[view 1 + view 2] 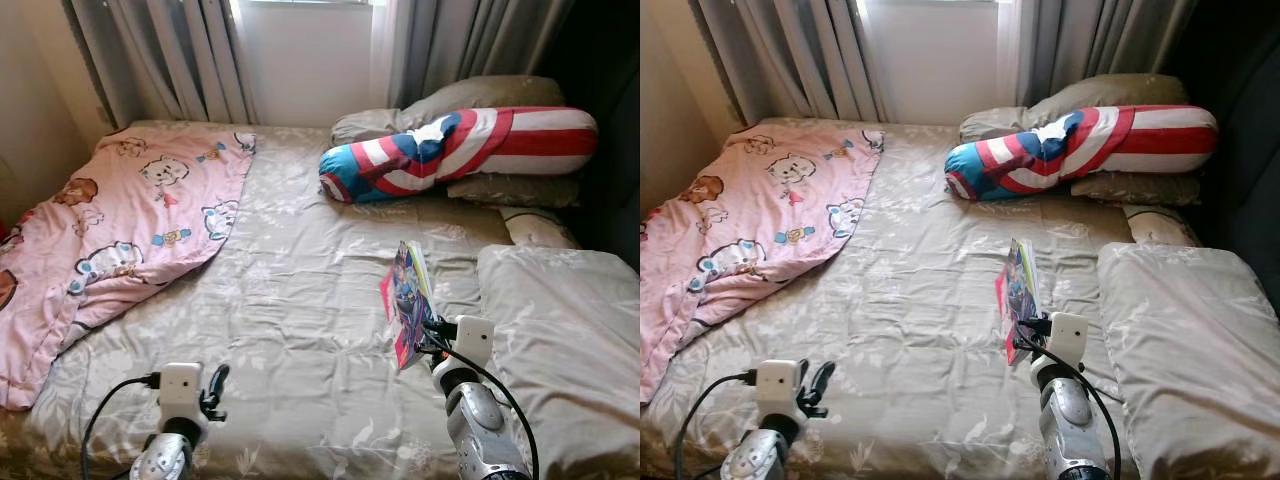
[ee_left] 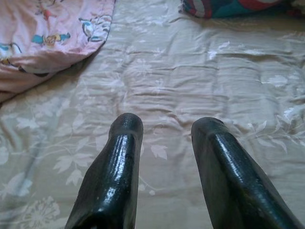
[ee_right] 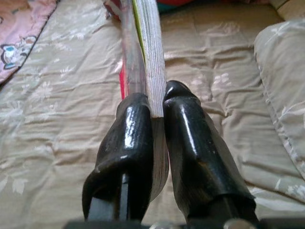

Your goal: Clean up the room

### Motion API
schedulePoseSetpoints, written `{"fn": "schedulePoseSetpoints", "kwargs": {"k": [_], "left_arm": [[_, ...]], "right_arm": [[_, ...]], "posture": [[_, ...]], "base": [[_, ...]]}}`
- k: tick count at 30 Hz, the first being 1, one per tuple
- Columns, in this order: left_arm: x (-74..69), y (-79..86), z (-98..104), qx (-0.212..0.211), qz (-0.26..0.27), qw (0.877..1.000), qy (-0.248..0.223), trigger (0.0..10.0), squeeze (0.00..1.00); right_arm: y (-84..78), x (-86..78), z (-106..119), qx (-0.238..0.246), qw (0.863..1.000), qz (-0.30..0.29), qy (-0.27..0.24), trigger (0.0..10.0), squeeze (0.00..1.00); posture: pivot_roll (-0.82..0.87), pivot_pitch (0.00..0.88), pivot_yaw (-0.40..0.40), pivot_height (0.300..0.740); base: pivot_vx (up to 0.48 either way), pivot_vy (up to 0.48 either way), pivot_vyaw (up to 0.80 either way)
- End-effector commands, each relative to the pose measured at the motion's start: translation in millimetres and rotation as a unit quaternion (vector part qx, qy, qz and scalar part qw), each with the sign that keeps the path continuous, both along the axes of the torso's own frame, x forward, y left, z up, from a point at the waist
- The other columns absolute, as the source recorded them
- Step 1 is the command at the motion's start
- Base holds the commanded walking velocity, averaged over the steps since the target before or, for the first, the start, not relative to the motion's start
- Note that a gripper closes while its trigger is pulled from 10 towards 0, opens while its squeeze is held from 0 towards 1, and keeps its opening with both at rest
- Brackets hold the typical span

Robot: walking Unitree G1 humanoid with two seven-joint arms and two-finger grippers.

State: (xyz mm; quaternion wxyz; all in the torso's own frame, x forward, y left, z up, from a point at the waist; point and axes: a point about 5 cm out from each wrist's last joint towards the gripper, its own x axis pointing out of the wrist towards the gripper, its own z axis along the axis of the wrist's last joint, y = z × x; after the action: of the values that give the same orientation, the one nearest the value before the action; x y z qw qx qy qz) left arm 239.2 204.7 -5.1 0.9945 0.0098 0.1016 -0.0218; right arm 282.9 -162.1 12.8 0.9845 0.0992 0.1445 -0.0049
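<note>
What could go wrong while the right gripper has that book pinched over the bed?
The right gripper grips the book only at its lower edge, so it could slip or fan open. It stands tall on edge, so a quick swing might tip it. The left gripper hangs open, giving no support.

One book (image 1: 408, 300), one pink blanket (image 1: 120, 215), one striped bolster (image 1: 460, 150), three pillows (image 1: 565, 330).

Beige floral bedspread (image 1: 300, 290); pink cartoon-animal blanket (image 1: 120, 220); red-white-blue striped bolster (image 1: 460, 150); grey curtains (image 1: 170, 50).
</note>
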Motion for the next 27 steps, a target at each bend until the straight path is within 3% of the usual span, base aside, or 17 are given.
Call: {"fn": "schedulePoseSetpoints", "kwargs": {"k": [1,13,18,21,27], "left_arm": [[-1.4,-1.8,0,0.003,-0.004,1.000,-0.001,10.0,0.00],[4.5,-12.1,15,-0.006,-0.001,1.000,-0.028,10.0,0.00],[4.6,-14.3,17,-0.010,0.002,1.000,-0.028,10.0,0.00],[4.6,-16.9,18,-0.011,0.000,1.000,-0.027,10.0,0.00],[4.6,-18.2,16,-0.013,-0.002,1.000,-0.020,10.0,0.00]], "right_arm": [[1.0,4.7,5,-0.005,1.000,0.010,-0.010,10.0,0.00],[2.7,4.7,7,-0.011,1.000,0.006,-0.021,10.0,0.00],[10.1,5.3,6,-0.029,0.999,0.039,-0.017,10.0,0.00],[7.0,5.0,9,-0.014,0.999,0.011,-0.031,10.0,0.00],[5.5,5.5,8,-0.023,0.999,0.015,-0.028,10.0,0.00]], "posture": [[0.00,0.017,-0.012,0.730],[0.01,0.016,-0.008,0.715],[0.01,0.015,-0.006,0.691],[0.01,0.015,-0.004,0.686],[0.00,0.011,-0.003,0.686]], "base": [[0.000,0.000,0.00],[0.000,0.000,0.00],[0.000,0.000,0.00],[0.000,0.000,0.00],[0.000,0.000,0.00]]}}
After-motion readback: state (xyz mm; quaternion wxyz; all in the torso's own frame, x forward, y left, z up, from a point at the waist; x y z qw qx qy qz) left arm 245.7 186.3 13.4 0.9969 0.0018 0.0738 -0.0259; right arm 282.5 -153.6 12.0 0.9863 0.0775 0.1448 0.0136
